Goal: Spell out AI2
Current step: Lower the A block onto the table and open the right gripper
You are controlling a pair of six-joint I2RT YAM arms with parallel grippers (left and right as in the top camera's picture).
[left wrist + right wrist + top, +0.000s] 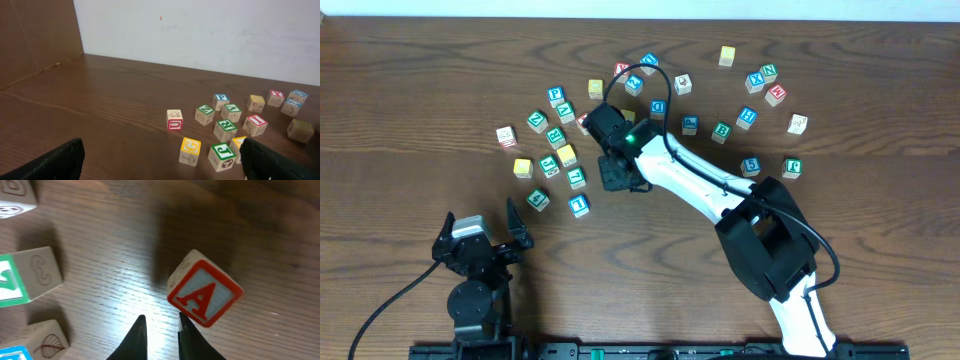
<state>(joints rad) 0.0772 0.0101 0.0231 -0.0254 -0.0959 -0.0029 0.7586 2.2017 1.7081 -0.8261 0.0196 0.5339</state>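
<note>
On the table, left of centre: the right gripper (613, 178) points down at the near edge of a scatter of letter blocks (560, 140). Its white arm reaches in from the near right.
Grip of the right gripper: the fingers are barely parted. The thin slit between them shows only bare wood, and nothing is held.
A block (205, 294): it has a red frame and a red A on a pale face. It stands on the wood just past the fingertips and a little to their right, turned cornerwise to them and outside the jaws. I cannot tell whether its near corner touches the right-hand finger.
Beside it: a green-framed block (27, 275) lies well off to the left, with bare wood between.
I block (255, 125): seen from the left wrist, it is red-framed and sits upright in the cluster. It is just right of the green R block (225, 129) and apart from it.
Neighbours: a yellow G block (190, 150) and a green J block (222, 156) sit nearer. A red U block (174, 120) stands alone to the left.
At the near left: the left gripper (480, 215) is spread wide with nothing between its fingers. It is well apart from every block.
Far right of the table (420, 80): a looser scatter of blocks lies there, with faces too small to read.
</note>
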